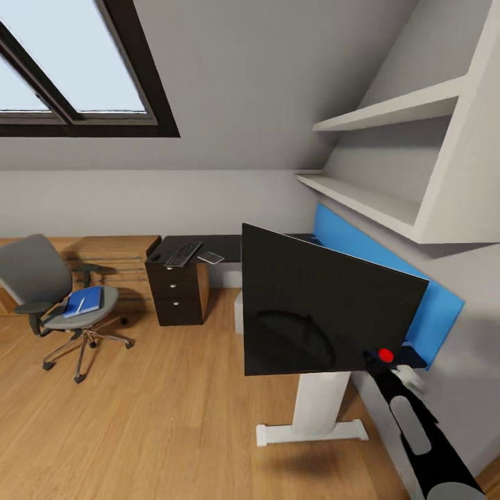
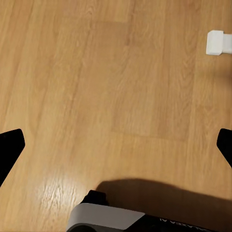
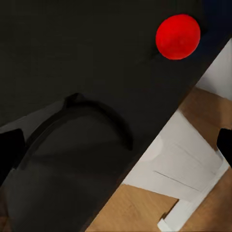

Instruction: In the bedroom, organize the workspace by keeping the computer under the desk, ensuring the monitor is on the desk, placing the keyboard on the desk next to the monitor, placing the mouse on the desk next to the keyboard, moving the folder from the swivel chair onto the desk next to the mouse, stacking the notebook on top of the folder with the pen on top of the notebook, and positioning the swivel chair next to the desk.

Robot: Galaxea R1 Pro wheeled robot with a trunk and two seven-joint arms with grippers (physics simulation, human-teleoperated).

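Leaning monitor (image 1: 326,305) fronts the desk (image 1: 215,244); open floor (image 1: 153,410) leftward.

Monitor (image 1: 312,305): glossy black front, red dot (image 1: 386,355) at lower corner. Desk (image 1: 215,248): black top, blue back panel (image 1: 389,267), black drawers (image 1: 175,292) with silver knobs, white leg (image 1: 316,410). Swivel chair (image 1: 48,292): grey upholstery, black armrests, chrome base. Folder (image 1: 85,301): bright blue. Keyboard (image 1: 182,254): dark grey. Floor (image 1: 160,410): honey-brown wood grain. Walls, shelves (image 1: 389,111): pale grey-white. Window frame (image 1: 90,125): dark.
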